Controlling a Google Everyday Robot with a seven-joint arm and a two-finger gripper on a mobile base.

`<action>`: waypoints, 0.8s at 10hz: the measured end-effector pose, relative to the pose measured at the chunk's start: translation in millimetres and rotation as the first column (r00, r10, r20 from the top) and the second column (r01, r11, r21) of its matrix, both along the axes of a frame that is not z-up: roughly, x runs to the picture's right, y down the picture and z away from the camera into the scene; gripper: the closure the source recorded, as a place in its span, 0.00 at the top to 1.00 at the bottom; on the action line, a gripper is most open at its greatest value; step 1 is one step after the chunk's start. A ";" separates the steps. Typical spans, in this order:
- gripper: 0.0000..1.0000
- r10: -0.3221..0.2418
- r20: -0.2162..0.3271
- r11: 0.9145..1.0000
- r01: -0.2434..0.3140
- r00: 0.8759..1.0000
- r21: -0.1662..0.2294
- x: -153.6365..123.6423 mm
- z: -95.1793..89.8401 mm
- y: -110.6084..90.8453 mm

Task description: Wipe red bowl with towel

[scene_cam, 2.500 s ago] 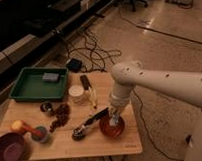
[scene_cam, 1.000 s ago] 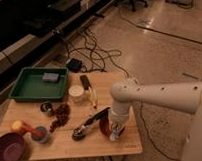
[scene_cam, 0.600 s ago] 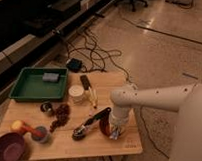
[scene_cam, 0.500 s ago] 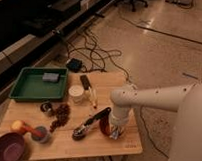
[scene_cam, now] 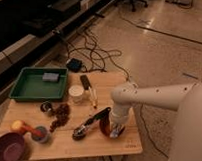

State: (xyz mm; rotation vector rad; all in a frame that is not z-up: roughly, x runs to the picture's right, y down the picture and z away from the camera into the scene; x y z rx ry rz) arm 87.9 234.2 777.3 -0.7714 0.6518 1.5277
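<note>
The red bowl [scene_cam: 104, 124] sits near the front right of the wooden table [scene_cam: 122, 80]. It looks upright, with its opening facing up. My gripper [scene_cam: 116, 127] is at the end of the white arm [scene_cam: 154, 95]. It points straight down into or against the bowl's right side. A small pale patch [scene_cam: 118, 131] under the wrist may be the towel, but I cannot tell for sure.
A metal ladle [scene_cam: 86, 128] lies just left of the bowl. Farther left are a dark grape cluster [scene_cam: 60, 116], a white cup [scene_cam: 76, 94], a black bar [scene_cam: 86, 83], a green tray [scene_cam: 34, 86] holding a grey sponge [scene_cam: 50, 76], and a purple bowl [scene_cam: 9, 148]. Cables lie on the floor behind.
The arm has folded in and come down over the bowl. The bowl has stayed in place and now looks narrower, as the gripper hides part of it.
</note>
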 end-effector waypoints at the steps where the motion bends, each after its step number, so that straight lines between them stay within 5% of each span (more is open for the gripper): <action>1: 0.00 0.000 0.007 1.000 0.000 1.000 0.004 -0.3 1.6 -1.7; 8: 0.00 -0.023 0.048 0.999 0.022 0.999 0.032 -2.1 18.5 -18.0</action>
